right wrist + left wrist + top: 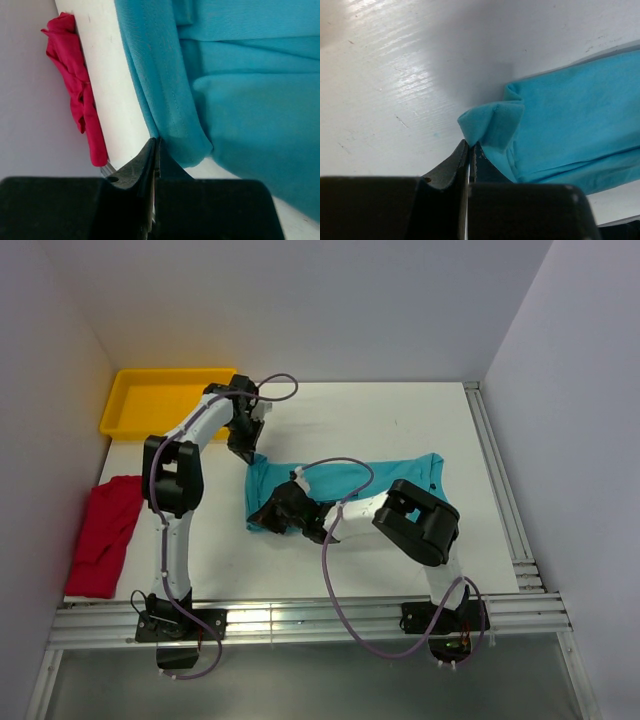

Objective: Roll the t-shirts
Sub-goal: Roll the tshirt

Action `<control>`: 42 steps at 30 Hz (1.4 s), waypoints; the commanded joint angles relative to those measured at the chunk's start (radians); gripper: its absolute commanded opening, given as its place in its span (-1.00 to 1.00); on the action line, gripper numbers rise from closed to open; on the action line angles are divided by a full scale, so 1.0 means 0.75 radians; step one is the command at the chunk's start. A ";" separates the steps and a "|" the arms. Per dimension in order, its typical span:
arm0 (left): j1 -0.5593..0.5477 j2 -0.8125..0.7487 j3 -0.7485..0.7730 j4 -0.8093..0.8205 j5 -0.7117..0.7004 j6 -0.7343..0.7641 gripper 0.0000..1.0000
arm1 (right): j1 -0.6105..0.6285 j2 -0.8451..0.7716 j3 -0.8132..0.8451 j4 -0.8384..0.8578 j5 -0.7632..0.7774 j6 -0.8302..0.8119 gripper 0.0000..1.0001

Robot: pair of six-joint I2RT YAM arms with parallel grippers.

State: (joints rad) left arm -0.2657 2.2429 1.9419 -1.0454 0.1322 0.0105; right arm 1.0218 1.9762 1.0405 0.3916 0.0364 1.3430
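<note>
Left gripper (245, 453) is reaching out over the table (400, 420) to the far left corner of the teal t-shirt (380, 480), its jaws clenched, and in the left wrist view the gripper (470, 150) is pinching that corner so that a small peak of teal cloth (570, 115) is standing up off the white tabletop (395, 75) right at the fingertips. Right gripper (258, 520) is lying low at the near left corner of the same shirt, arm bending across the fabric from the right; in the right wrist view the gripper (156, 145) is showing its jaws pressed tight together with the stitched edge of the teal t-shirt (240, 75) running down to the tips and lapping over one of them, though whether any cloth is nipped between them cannot be told. Between the two grippers the shirt is lying mid-table, folded into a long band stretching rightward, its layers overlapping in soft ridges. Well apart from it, the red t-shirt (105, 535) is sitting crumpled at the table's left edge against the wall, also showing in the right wrist view (75, 85) beyond a strip of bare table (115, 90). Behind the left arm, the yellow tray (160, 405) is resting in the far left corner
</note>
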 commanded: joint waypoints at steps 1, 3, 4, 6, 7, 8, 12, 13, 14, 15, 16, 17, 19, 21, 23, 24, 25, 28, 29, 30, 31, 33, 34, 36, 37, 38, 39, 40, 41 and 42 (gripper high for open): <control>-0.022 0.020 0.072 0.062 -0.047 -0.004 -0.90 | 0.010 -0.089 -0.048 0.028 -0.057 0.048 -1.00; -0.028 0.026 0.070 0.062 -0.051 -0.004 -0.90 | 0.008 -0.095 -0.064 0.038 -0.051 0.058 -1.00; -0.032 0.026 0.070 0.064 -0.056 -0.004 -0.90 | 0.008 -0.101 -0.072 0.040 -0.051 0.064 -1.00; -0.040 0.030 0.070 0.066 -0.054 -0.004 -0.89 | 0.010 -0.103 -0.082 0.038 -0.051 0.073 -1.00; -0.043 0.030 0.070 0.067 -0.056 -0.004 -0.89 | 0.008 -0.107 -0.088 0.042 -0.051 0.075 -1.00; -0.045 0.032 0.068 0.069 -0.056 -0.004 -0.89 | 0.008 -0.109 -0.105 0.050 -0.051 0.087 -1.00; -0.051 0.037 0.068 0.073 -0.049 -0.002 -0.89 | 0.006 -0.111 -0.138 0.087 -0.051 0.105 -1.00; -0.051 0.037 0.066 0.077 -0.049 -0.004 -0.89 | 0.006 -0.109 -0.136 0.083 -0.051 0.105 -1.00; -0.051 0.037 0.068 0.075 -0.047 -0.004 -0.88 | 0.002 -0.109 -0.136 0.083 -0.051 0.105 -1.00; -0.051 0.039 0.070 0.075 -0.047 -0.004 -0.88 | 0.004 -0.107 -0.129 0.079 -0.051 0.105 -1.00; -0.051 0.039 0.068 0.079 -0.047 -0.004 -0.88 | 0.002 -0.107 -0.125 0.075 -0.051 0.105 -1.00; -0.051 0.039 0.066 0.081 -0.047 -0.002 -0.88 | 0.004 -0.107 -0.127 0.073 -0.051 0.105 -1.00; -0.051 0.043 0.070 0.077 -0.047 -0.004 -0.88 | 0.004 -0.115 -0.152 0.096 -0.018 0.116 -1.00; -0.051 0.041 0.068 0.079 -0.041 -0.002 -0.83 | 0.006 -0.123 -0.168 0.114 -0.012 0.132 -1.00; -0.051 0.037 0.068 0.087 -0.031 -0.004 -0.67 | 0.004 -0.125 -0.183 0.114 -0.010 0.146 -1.00; -0.051 0.032 0.068 0.093 -0.017 0.000 -0.63 | 0.002 -0.123 -0.193 0.136 -0.012 0.150 -1.00; -0.051 0.028 0.068 0.097 -0.009 0.000 -0.58 | 0.004 -0.121 -0.211 0.145 -0.012 0.156 -1.00; -0.049 0.004 0.055 0.130 0.010 -0.002 -0.33 | 0.002 -0.117 -0.252 0.204 -0.014 0.201 -1.00; -0.051 0.000 0.057 0.134 0.016 0.000 -0.31 | 0.000 -0.115 -0.258 0.216 -0.014 0.206 -1.00; -0.051 -0.004 0.061 0.136 0.022 0.002 -0.28 | 0.000 -0.113 -0.264 0.230 -0.012 0.214 -1.00; -0.051 -0.006 0.072 0.136 0.030 0.004 -0.23 | 0.000 -0.113 -0.281 0.239 -0.008 0.222 -1.00; -0.049 -0.006 0.082 0.130 0.043 0.013 -0.18 | -0.002 -0.111 -0.297 0.273 -0.010 0.236 -1.00; -0.049 -0.006 0.086 0.136 0.051 0.009 -0.12 | -0.004 -0.109 -0.313 0.286 -0.006 0.250 -1.00; -0.047 -0.021 0.082 0.152 0.065 0.013 -0.07 | -0.008 -0.105 -0.324 0.325 -0.010 0.255 -1.00; -0.039 -0.029 0.068 0.173 0.093 0.009 0.02 | -0.010 -0.103 -0.342 0.343 -0.010 0.269 -1.00; -0.034 -0.045 0.064 0.175 0.116 0.013 0.05 | -0.010 -0.103 -0.354 0.371 -0.006 0.277 -1.00; -0.022 -0.051 0.060 0.177 0.132 0.013 0.09 | -0.012 -0.101 -0.360 0.386 -0.010 0.279 -1.00; -0.016 -0.057 0.051 0.177 0.155 0.013 0.14 | -0.014 -0.099 -0.369 0.396 -0.012 0.287 -1.00; -0.008 -0.076 0.041 0.185 0.212 0.013 0.15 | -0.019 -0.099 -0.371 0.402 -0.012 0.291 -1.00; 0.012 -0.086 0.027 0.193 0.241 0.011 0.16 | -0.021 -0.095 -0.377 0.408 -0.012 0.298 -1.00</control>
State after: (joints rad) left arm -0.2863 2.2669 1.9610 -0.9371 0.2150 0.0120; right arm 1.0145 1.9324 0.7753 0.6376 0.0322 1.5375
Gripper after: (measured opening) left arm 0.575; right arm 0.007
